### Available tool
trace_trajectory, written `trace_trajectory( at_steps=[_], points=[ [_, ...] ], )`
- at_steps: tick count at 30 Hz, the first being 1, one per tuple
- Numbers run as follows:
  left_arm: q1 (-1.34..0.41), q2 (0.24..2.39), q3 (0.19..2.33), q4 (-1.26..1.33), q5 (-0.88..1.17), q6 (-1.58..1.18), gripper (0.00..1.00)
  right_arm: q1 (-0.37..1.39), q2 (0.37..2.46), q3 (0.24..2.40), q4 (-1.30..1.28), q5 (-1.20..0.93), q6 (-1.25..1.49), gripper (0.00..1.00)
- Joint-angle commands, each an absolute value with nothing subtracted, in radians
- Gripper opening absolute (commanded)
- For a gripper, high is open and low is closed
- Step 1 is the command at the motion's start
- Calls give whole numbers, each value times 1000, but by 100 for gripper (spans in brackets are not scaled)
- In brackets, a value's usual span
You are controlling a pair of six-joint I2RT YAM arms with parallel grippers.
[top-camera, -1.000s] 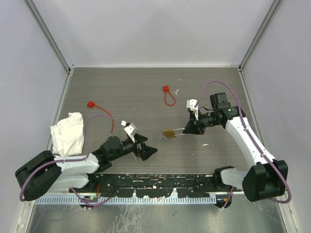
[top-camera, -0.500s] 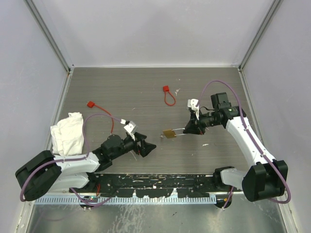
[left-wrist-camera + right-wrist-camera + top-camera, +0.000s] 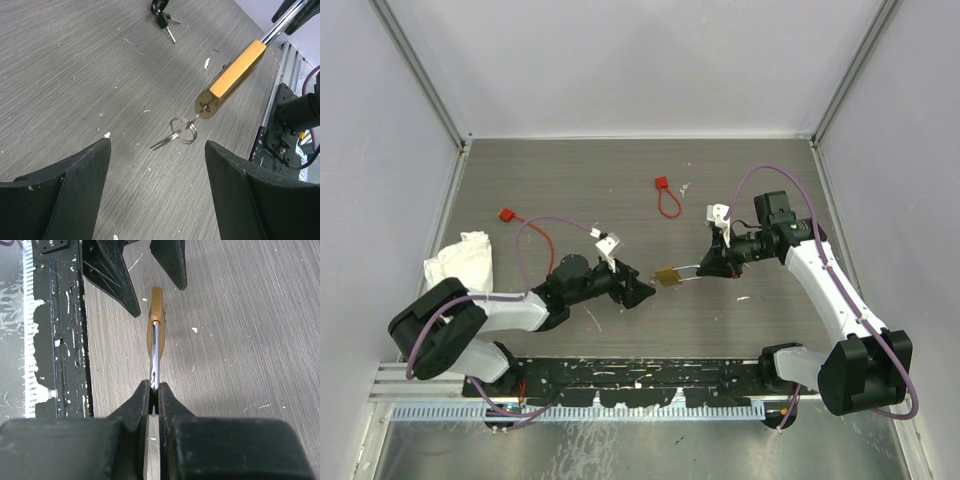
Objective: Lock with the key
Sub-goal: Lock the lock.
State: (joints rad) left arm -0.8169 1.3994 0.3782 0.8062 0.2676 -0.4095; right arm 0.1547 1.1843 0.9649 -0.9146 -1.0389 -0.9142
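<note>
**Top external.** On the grey wood-grain counter [image 3: 570, 180], the right claw [image 3: 704, 268] is pressed together on the thin chrome shackle [image 3: 687, 270] of a small oblong brass padlock [image 3: 668, 276]. The lock body juts out ahead of its tips, apparently to present the keyhole end to the other arm. The left claw [image 3: 638, 291] is spread and holds nothing, just short of that free end.

**Left wrist.** The key [image 3: 182, 131] is a small silver bunch on wire rings. One blade is seated in the keyhole and the rest dangle, ahead of the spread fingers [image 3: 70, 175] and apart from them. Likely next: pinch and turn. A dark-headed spare bunch [image 3: 162, 17] lies on the counter well beyond.

**Right wrist.** The shackle is pinched edge-on, which steadies the padlock, with the left claw's tips beyond it.
</note>
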Motion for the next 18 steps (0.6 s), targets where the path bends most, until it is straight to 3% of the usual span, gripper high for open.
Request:
trace_trajectory(
  at_steps=[1,7,14,16,18],
  points=[
    [-815,1430,436,910,320,-399,75,149,1154,982,-903,-1138,-926,1],
    [-815,1470,481,891,348,-403,62,149,1158,983,-910,-1141,-932,1],
    [-813,1501,529,844,382,-407,25,149,1160,983,-911,-1140,-933,1],
    [-812,1497,534,828,375,-408,4,149,1160,983,-911,-1137,-933,1],
    [-809,1483,528,811,360,-402,0,149,1160,983,-908,-1125,-932,1]
  ],
)
